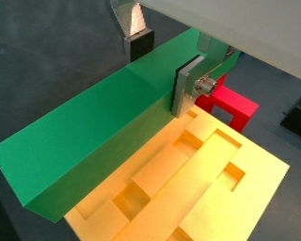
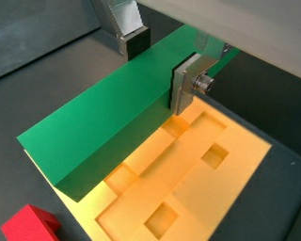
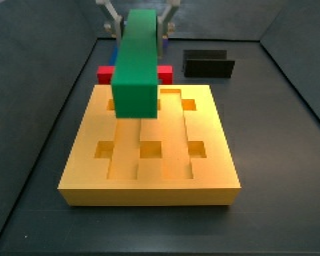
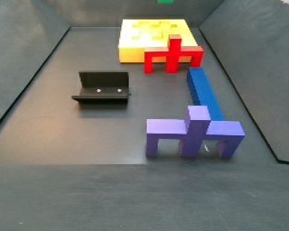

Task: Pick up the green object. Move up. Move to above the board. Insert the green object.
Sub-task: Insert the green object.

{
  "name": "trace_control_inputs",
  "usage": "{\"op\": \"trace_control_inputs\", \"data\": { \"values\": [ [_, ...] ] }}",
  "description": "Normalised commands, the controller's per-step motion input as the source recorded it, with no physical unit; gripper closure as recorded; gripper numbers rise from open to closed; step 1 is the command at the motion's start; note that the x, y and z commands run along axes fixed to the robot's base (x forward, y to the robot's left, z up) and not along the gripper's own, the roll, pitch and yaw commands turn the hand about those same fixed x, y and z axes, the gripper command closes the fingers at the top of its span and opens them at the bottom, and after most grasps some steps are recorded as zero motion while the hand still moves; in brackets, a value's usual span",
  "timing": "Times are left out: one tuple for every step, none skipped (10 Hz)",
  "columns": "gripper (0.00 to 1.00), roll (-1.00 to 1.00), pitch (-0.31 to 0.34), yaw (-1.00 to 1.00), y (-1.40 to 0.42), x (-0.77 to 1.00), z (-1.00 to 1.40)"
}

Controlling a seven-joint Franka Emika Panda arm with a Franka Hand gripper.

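Observation:
My gripper (image 1: 164, 66) is shut on the green object (image 1: 90, 122), a long bright-green bar, with one silver finger on each long side. Both wrist views show this grip (image 2: 162, 64). The bar (image 2: 109, 118) hangs above the yellow board (image 2: 235, 184), lengthwise along its grooves. In a side view the gripper (image 3: 140, 12) holds the bar (image 3: 137, 65) over the board's (image 3: 149, 185) back left part, apart from its surface. The board also shows in a wrist view (image 1: 247, 202) and in a side view (image 4: 137, 38), where the gripper is out of view and only an end of the bar shows.
A red cross-shaped block (image 4: 173, 54) stands just off the board's end (image 3: 107, 73) (image 1: 235, 102). A blue block (image 4: 204, 90) and a purple block (image 4: 193, 133) lie beyond it. The black fixture (image 4: 102, 87) (image 3: 208, 64) stands to one side. Dark walls surround the floor.

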Motion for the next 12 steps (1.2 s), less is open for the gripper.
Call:
{"op": "trace_control_inputs", "data": {
  "values": [
    [1.00,0.23,0.000,0.00,-0.01,0.00,-0.89],
    [1.00,0.14,-0.037,-0.05,0.00,-0.13,-0.89],
    [1.00,0.02,-0.114,-0.04,0.00,-0.21,-0.81],
    [1.00,-0.05,-0.164,0.00,0.02,-0.20,-0.38],
    [1.00,-0.05,-0.134,0.00,0.00,0.00,-0.11],
    [1.00,-0.05,-0.134,0.00,0.02,-0.05,-0.41],
    [1.00,0.00,-0.194,-0.02,0.10,-0.24,-0.66],
    [1.00,0.05,-0.153,0.00,0.00,-0.16,-0.62],
    [1.00,0.19,-0.043,0.00,0.00,-0.07,-0.59],
    [1.00,0.15,-0.073,0.00,0.00,-0.08,-0.53],
    [1.00,0.08,-0.066,0.00,0.00,0.00,-0.37],
    [1.00,0.25,0.000,0.00,0.00,0.02,-0.42]
  ]
}}
